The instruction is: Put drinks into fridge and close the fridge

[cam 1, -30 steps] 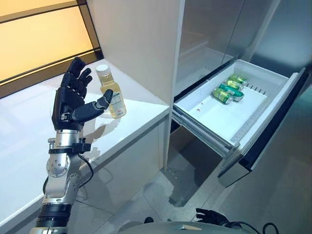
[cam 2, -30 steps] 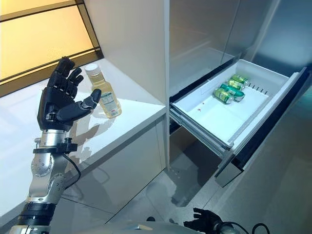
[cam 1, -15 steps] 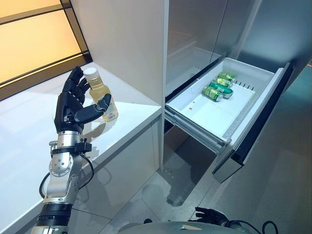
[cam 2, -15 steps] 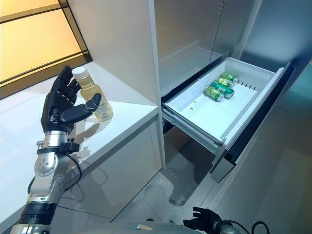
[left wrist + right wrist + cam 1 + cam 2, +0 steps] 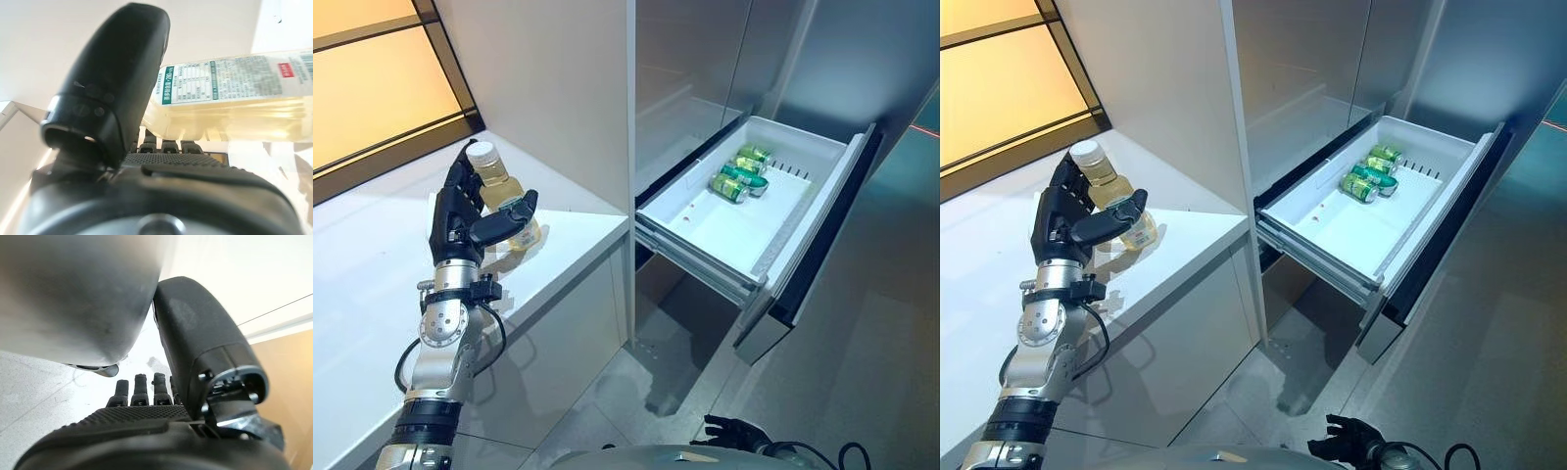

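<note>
A clear bottle of pale yellow drink (image 5: 495, 182) with a white cap stands on the white counter (image 5: 372, 284) by the wall. My left hand (image 5: 458, 223) is open around it, with straight fingers behind the bottle and the thumb (image 5: 514, 210) across its front. In the left wrist view the bottle (image 5: 234, 98) lies just past the thumb (image 5: 122, 63). My right hand (image 5: 732, 429) hangs low near the floor, open and empty. The fridge's white drawer (image 5: 705, 262) is pulled out, with green cans (image 5: 738, 174) lying at its far end.
The tall fridge front (image 5: 685, 69) rises behind the drawer, and a white wall panel (image 5: 548, 78) stands between it and the counter. The drawer's dark front (image 5: 822, 245) juts out over the grey tiled floor (image 5: 636, 392).
The camera has shifted. My left hand has moved in from beside the bottle, so the bottle now stands between its thumb and fingers. The drawer and cans have not moved.
</note>
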{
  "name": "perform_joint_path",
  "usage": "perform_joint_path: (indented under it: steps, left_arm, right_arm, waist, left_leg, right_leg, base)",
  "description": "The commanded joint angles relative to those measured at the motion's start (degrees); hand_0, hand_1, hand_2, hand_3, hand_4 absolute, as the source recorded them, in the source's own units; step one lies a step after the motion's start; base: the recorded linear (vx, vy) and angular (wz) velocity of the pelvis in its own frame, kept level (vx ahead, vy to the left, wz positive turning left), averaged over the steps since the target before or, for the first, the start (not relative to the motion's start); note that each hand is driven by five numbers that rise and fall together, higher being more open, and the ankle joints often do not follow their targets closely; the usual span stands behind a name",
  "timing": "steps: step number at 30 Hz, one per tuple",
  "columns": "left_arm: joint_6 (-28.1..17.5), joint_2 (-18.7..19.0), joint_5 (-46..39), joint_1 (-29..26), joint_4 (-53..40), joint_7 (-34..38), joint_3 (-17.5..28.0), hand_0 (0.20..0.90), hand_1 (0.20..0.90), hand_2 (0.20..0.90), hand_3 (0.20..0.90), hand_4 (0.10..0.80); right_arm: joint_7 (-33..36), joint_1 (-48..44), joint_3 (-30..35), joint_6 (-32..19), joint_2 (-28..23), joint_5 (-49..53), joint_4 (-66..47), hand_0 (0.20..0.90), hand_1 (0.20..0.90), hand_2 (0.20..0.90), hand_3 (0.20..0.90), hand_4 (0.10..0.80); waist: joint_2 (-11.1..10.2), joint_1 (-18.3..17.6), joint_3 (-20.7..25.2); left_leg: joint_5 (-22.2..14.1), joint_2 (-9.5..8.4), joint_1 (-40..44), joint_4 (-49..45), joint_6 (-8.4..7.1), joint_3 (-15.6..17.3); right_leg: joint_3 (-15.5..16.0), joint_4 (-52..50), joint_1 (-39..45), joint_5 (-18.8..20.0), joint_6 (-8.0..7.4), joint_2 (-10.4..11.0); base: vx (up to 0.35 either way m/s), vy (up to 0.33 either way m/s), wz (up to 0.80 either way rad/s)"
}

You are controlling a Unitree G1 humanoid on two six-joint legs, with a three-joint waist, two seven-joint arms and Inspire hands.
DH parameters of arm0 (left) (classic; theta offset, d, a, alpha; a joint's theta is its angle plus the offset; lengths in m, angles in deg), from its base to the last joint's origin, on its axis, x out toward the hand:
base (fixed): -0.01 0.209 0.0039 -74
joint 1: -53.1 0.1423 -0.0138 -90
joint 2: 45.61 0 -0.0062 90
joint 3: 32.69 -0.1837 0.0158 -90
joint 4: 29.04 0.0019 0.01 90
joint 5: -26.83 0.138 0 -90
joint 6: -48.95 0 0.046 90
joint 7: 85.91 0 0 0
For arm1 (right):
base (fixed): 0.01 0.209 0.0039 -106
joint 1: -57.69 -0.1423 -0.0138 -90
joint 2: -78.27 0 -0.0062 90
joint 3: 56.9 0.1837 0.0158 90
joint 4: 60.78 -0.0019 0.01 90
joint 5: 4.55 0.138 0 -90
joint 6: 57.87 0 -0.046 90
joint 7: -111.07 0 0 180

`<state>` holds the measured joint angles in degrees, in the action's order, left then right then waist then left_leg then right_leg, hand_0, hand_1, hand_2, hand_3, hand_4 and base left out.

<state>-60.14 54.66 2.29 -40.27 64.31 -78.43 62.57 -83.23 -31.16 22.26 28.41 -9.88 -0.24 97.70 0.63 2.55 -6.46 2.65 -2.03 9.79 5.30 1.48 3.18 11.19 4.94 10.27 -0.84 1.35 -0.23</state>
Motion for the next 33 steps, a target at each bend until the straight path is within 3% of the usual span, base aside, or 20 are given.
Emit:
perform_joint_path:
  steps: [1, 25, 32, 33]
  left_arm:
    - [-3.8, 5.4, 2.1, -9.4, 0.4, 1.7, 0.3, 0.900, 0.900, 0.900, 0.900, 0.800]
    - [-1.8, 6.6, 2.3, -12.6, 5.9, 3.8, -0.3, 0.900, 0.900, 0.900, 0.900, 0.800]
    - [-3.6, 6.4, 0.7, -13.0, 6.4, 4.7, -0.2, 0.900, 0.900, 0.900, 0.900, 0.800]
    - [-3.7, 6.2, 0.4, -13.1, 6.4, 4.7, -0.1, 0.702, 0.702, 0.702, 0.669, 0.569]
  right_arm:
    - [-1.0, -0.1, -2.4, -0.4, 0.1, -1.7, 0.1, 0.900, 0.900, 0.900, 0.900, 0.800]
    - [-1.0, 0.2, -3.0, -0.1, -0.2, -1.8, 0.4, 0.900, 0.900, 0.900, 0.900, 0.800]
    - [-0.9, 0.3, -3.2, -0.1, -0.2, -1.6, 0.5, 0.900, 0.900, 0.900, 0.900, 0.800]
    - [-0.9, 0.3, -3.1, -0.1, -0.2, -1.6, 0.5, 0.900, 0.900, 0.900, 0.900, 0.800]
  waist:
    - [0.3, -1.4, 2.0]
    - [0.4, -2.9, 2.5]
    - [0.3, -3.2, 2.5]
    - [0.3, -3.2, 2.5]
  left_leg:
    - [-6.1, -1.06, 1.4, -0.8, 1.11, 0.8]
    - [-6.4, -1.05, 1.8, -1.1, 1.24, 2.0]
    - [-6.5, -1.06, 1.9, -1.1, 1.33, 2.2]
    - [-6.5, -1.07, 1.9, -1.2, 1.33, 2.2]
  right_leg:
    - [-1.7, -7.3, -2.0, -3.9, -4.71, 1.6]
    - [-3.0, -7.7, -2.1, -4.1, -4.62, 1.1]
    - [-3.3, -7.8, -2.2, -4.2, -4.56, 1.1]
    - [-3.3, -7.8, -2.2, -4.2, -4.53, 1.1]
  base:
    - [0.011, 0.008, -0.05]
    - [0.014, 0.003, -0.04]
    - [0.013, 0.005, -0.02]
    - [0.000, 0.000, 0.00]
